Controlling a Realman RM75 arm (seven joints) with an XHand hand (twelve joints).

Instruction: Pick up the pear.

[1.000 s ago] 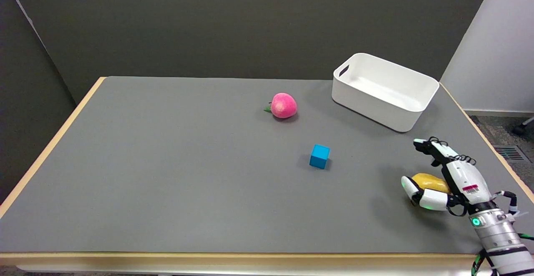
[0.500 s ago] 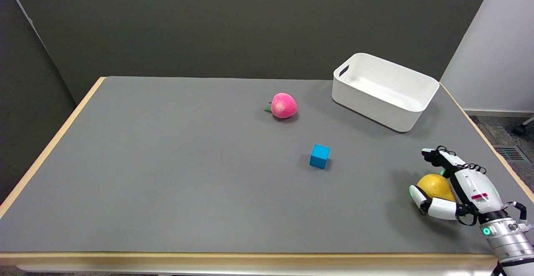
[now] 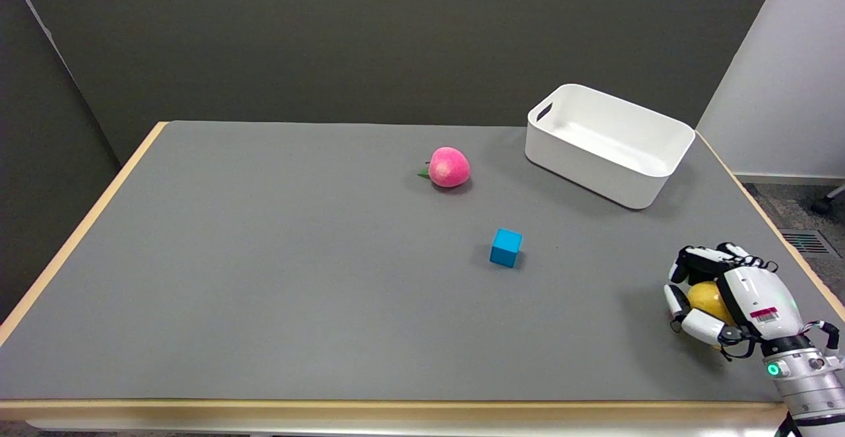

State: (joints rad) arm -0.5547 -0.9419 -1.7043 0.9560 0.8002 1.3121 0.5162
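Observation:
The yellow pear [image 3: 708, 297] is at the table's near right corner, mostly covered by my right hand [image 3: 723, 295]. The hand's fingers curl over the pear from the far side and the thumb wraps it from the near side, so it grips the fruit. Only a small patch of yellow shows between thumb and fingers. Whether the pear still touches the table is hidden by the hand.
A pink peach [image 3: 449, 167] lies at mid-table toward the back. A blue cube [image 3: 506, 247] stands left of the hand. A white bin [image 3: 607, 145] sits at the back right. The table's right edge [image 3: 779, 232] runs close to the hand.
The hand's fingers, stretched out beyond the pear before, have curled down and closed around it. The hand and pear have shifted slightly right.

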